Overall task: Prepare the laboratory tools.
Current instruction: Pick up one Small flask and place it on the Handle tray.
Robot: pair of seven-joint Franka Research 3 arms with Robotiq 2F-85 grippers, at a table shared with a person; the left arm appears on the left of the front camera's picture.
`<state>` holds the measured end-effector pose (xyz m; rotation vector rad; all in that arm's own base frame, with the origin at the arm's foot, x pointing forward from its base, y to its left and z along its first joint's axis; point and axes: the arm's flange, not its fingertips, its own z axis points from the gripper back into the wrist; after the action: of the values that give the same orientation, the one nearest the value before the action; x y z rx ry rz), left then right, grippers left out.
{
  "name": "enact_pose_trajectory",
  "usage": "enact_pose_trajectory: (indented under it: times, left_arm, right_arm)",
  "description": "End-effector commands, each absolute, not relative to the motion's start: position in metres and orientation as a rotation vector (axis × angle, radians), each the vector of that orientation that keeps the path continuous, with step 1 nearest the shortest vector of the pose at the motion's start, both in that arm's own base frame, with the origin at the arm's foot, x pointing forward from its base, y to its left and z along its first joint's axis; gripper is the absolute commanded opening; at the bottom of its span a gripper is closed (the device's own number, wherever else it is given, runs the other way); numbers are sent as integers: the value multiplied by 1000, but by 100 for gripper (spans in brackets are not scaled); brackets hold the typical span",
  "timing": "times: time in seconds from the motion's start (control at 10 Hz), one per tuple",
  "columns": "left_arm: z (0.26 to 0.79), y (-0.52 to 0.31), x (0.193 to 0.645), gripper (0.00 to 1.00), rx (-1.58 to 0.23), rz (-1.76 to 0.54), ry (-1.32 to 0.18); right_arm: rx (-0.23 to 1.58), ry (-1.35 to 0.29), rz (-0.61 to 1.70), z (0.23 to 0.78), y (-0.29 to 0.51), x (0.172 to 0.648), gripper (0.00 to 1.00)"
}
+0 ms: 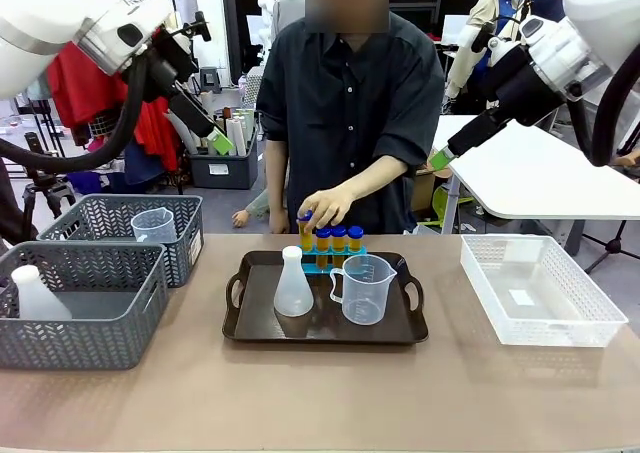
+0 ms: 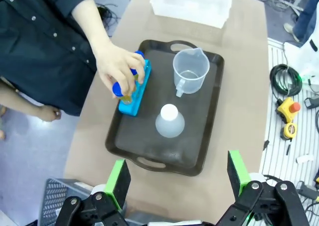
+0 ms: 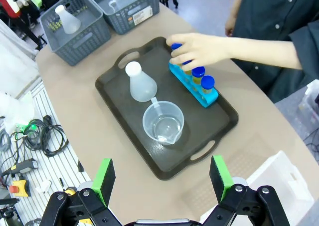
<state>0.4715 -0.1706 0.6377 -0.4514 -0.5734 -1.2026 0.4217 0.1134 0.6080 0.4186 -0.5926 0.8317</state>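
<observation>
Both grippers raised, open and empty; person's hand (image 1: 325, 208) on the leftmost blue-capped tube (image 1: 305, 231).
Left gripper (image 2: 177, 182) and right gripper (image 3: 162, 178) hover well above the dark tray (image 1: 326, 330), fingers spread wide (nothing between them). On the tray: conical flask (image 1: 293, 285), measuring beaker (image 1: 365, 289), blue rack (image 3: 192, 85) of tubes behind. Grey mesh baskets (image 1: 85, 303) to the left, white lattice bin (image 1: 540, 289) to the right.

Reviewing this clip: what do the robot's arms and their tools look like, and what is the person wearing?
Both arms have glossy white shells with black wrist sections and black cables. The left tool and right tool are black, each with two fingers carrying bright green pads. The person's sleeve belongs to a dark button-up shirt, rolled near the elbow.
</observation>
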Motion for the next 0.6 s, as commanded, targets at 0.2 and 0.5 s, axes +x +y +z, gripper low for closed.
enact_pose_trajectory:
  times: [0.2,0.5]
  left_arm:
    - [632,-168,463,100,-425,-1195,-585]
    - [636,-170,468,100,-445,-1202,-574]
  right_arm:
    - [433,-589,821,609,113,421,100]
    - [433,-589,821,609,113,421,100]
